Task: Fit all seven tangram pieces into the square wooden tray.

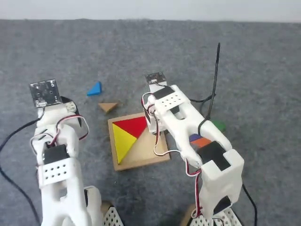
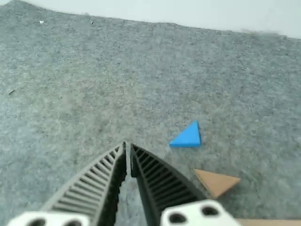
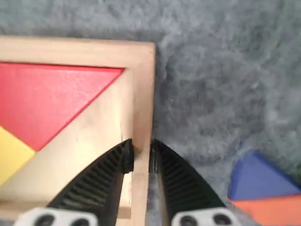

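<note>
Astride one wall of the wooden tray (image 3: 143,84), near a corner, the right gripper (image 3: 139,155) pinches the rim, with one finger inside the tray on its bare floor and the other outside, over the grey felt (image 3: 221,94). Inside the tray lie a red triangle (image 3: 51,99) and a yellow triangle (image 3: 9,157), meeting edge to edge (the rest of the floor is bare wood). From above, the red triangle (image 1: 131,126) sits toward the far side and the yellow triangle (image 1: 122,141) toward the left. Beside the right arm, outside the tray, a dark blue piece (image 3: 261,179) touches an orange piece (image 3: 268,212), and a green piece (image 1: 217,125) lies just beyond them, partly hidden by the arm.

Well apart, over open felt, the left gripper (image 2: 128,147) has its ribbed fingers pressed almost together, with only a thin slit between them, and holds nothing. Ahead of it and to one side lies a light blue triangle (image 2: 187,136), and near that a tan triangle (image 2: 216,182). Seen from above, the tan triangle (image 1: 108,107) lies just off the tray's far left corner, with the light blue triangle (image 1: 95,89) a little farther out.
</note>
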Controlling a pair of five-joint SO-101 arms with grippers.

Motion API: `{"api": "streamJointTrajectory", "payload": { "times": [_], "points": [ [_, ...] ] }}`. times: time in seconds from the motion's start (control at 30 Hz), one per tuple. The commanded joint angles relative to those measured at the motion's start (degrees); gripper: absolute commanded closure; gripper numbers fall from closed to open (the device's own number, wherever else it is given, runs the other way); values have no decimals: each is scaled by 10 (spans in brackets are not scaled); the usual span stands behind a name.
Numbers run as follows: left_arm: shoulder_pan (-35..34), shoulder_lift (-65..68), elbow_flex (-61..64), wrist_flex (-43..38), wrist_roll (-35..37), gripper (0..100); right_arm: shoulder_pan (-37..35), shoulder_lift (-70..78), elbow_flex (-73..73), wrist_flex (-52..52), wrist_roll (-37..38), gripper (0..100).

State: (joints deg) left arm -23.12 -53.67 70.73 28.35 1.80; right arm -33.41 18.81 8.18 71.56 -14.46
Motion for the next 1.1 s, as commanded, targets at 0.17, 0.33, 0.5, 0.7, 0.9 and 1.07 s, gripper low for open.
{"api": "streamJointTrajectory", "payload": {
  "times": [0.17,0.33,0.5,0.7,0.9,1.07],
  "points": [
    [-35,-266,104,140,-65,987,8,-55,-78,97,104,824],
    [-63,-484,227,197,-116,985,31,-137,-72,139,131,868],
    [-61,-484,221,244,-139,985,84,-234,18,132,248,840],
    [-60,-474,224,245,-142,985,123,-313,223,-35,332,819],
    [-60,-474,227,245,-166,985,121,-316,325,-172,415,818],
    [-30,-474,232,245,-169,985,121,-263,313,-187,418,818]
  ]
}}
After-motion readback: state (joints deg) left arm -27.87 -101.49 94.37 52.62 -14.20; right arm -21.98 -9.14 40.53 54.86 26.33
